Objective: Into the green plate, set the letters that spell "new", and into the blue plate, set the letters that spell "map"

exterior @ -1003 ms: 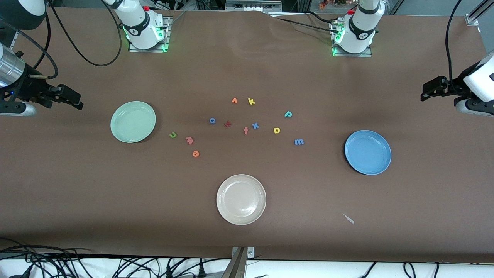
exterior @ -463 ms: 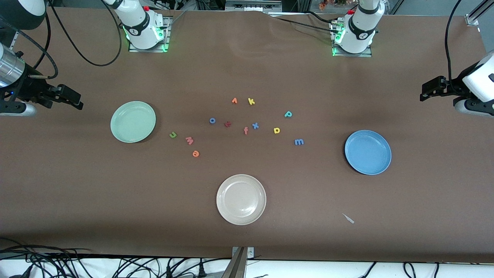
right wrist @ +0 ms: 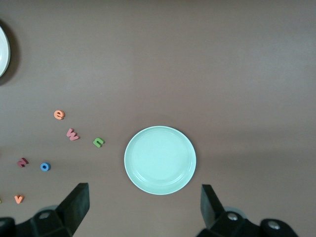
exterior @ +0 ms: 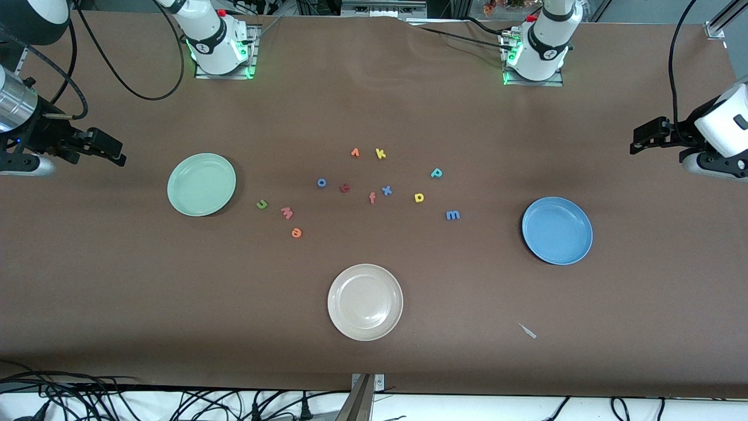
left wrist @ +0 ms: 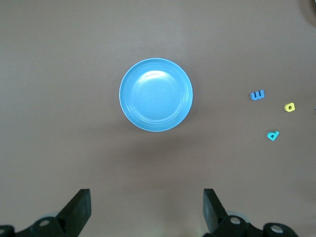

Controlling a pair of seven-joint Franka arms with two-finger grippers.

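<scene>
High front camera; downward wrist cameras above green plate point(right wrist: 160, 160), blue plate point(left wrist: 156, 95).

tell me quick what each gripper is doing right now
Left gripper: open, holding nothing, up over the table by the blue plate.
Right gripper: open, holding nothing, up over the table by the green plate.

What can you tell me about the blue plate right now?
The blue plate is round, medium blue, with a raised rim and a smooth, slightly glossy surface like plastic. It sits flat and upright on the brown table, toward the left arm's end, with nothing in it and nothing touching it. The blue "m" is the closest letter, lying apart from it on the table toward the middle. In the left wrist view the plate shows whole and undamaged.
</scene>
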